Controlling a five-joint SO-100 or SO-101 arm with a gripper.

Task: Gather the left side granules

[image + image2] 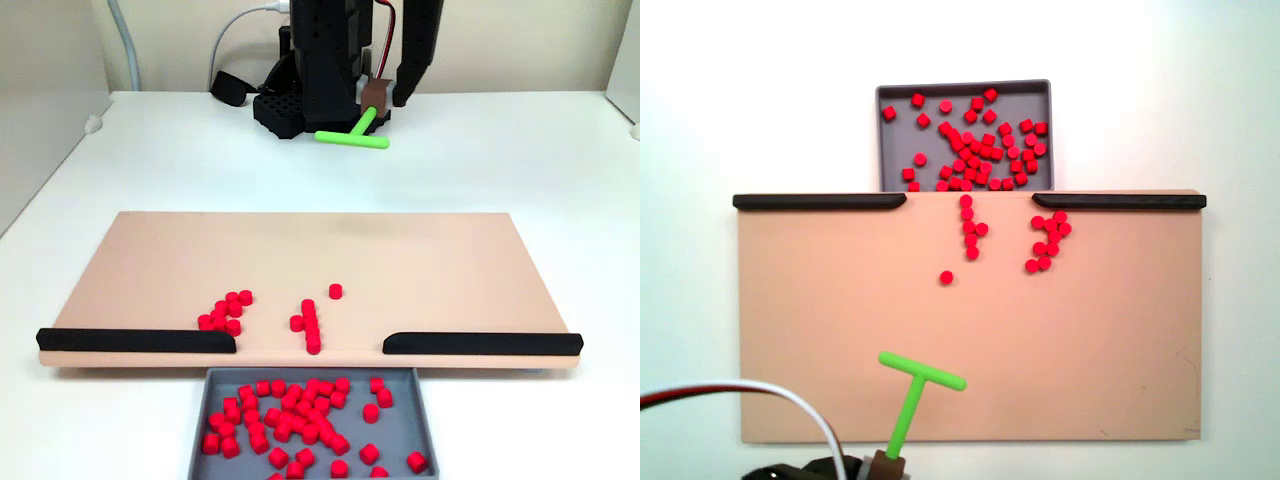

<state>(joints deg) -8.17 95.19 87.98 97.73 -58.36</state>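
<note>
On the board [420, 260] in a fixed view, granules [226, 311] lie in two groups near its front edge: about nine beside the left rail [135, 340], about six in a short line [310, 328] at the gap, plus one loner [335, 291]. Another rail [482, 343] guards the right. The tray [423, 420] below holds some forty more. Behind the board, the gripper [372, 97] is closed on the stick [353, 135].

In the other fixed view, mirrored, the cluster [1048, 240] sits right, the stick [915, 392] overhangs the board's near edge, and cables [790, 405] cross the corner; the fingers are cropped.
</note>
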